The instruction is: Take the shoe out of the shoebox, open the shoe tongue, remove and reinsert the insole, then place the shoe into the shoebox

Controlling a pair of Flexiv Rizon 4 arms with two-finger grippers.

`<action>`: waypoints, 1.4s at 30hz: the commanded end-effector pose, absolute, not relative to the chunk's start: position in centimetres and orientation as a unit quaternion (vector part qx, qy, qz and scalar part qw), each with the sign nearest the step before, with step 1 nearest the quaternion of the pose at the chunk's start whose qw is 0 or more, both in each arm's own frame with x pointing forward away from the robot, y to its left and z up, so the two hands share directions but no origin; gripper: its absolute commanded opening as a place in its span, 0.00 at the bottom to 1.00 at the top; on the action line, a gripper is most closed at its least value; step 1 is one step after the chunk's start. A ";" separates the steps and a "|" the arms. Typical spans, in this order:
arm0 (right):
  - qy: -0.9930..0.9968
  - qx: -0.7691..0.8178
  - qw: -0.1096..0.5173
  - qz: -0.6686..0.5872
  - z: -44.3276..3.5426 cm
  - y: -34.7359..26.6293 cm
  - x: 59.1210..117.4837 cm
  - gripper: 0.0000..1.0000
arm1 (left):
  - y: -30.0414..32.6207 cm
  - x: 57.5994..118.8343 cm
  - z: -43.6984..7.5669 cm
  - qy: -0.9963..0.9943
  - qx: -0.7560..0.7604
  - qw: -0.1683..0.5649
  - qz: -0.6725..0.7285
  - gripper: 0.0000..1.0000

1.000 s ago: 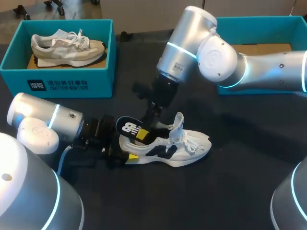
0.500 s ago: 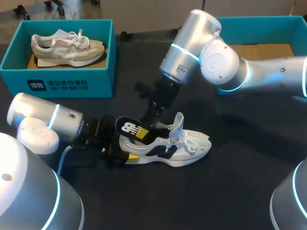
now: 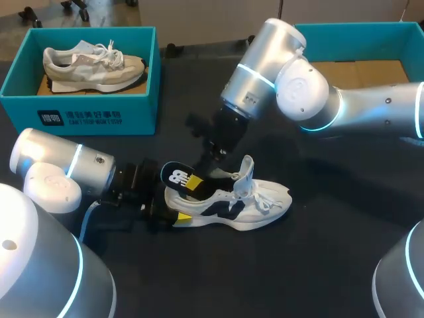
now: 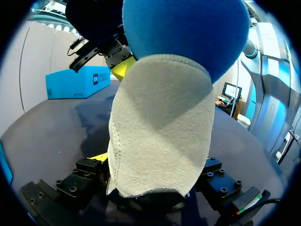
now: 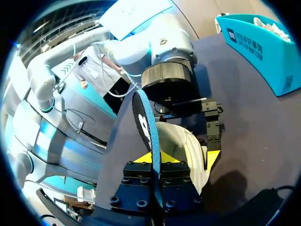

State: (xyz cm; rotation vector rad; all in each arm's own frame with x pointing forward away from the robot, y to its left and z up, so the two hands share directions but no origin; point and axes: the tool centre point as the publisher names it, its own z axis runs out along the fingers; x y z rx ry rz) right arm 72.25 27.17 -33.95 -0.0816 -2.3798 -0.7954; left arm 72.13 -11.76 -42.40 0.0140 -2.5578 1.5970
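Grip: right fingers (image 5: 171, 159) clamped edge-on across insole (image 3: 177, 177); left fingers (image 4: 98, 158) clamped on heel of shoe (image 3: 238, 207), bracing it on desk (image 3: 318, 258). Insole heel end raised out of shoe, toe end apparently inside. Best drawn up and back along shoe, heel held firm. Shoebox (image 3: 361, 66) well apart.

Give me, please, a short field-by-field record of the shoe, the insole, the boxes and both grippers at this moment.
white shoe: lying on its sole on the table, outside both boxes
insole: heel end raised out of the shoe
left gripper: shut on the white shoe's heel
right gripper: shut on the insole, gripping it edgewise
left shoebox: holds a beige shoe
right shoebox: no shoe visible, partly hidden by the right arm
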 end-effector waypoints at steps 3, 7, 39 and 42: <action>-0.904 -0.020 0.302 -0.302 -33.3 27.3 72.2 0.00 | -11.8 72.1 -42.5 -0.847 0.004 0.064 0.527 0.00; -0.907 -0.006 0.284 -0.312 -31.9 27.6 72.4 0.00 | -11.8 72.1 -42.5 -0.847 0.004 0.064 0.527 0.00; -0.847 -0.002 0.068 -0.527 -24.5 29.9 76.5 0.00 | -11.8 72.1 -42.5 -0.847 0.004 0.064 0.527 0.00; -0.847 -0.002 0.068 -0.527 -24.5 29.9 76.5 0.00 | -11.8 72.1 -42.5 -0.847 0.004 0.064 0.527 0.00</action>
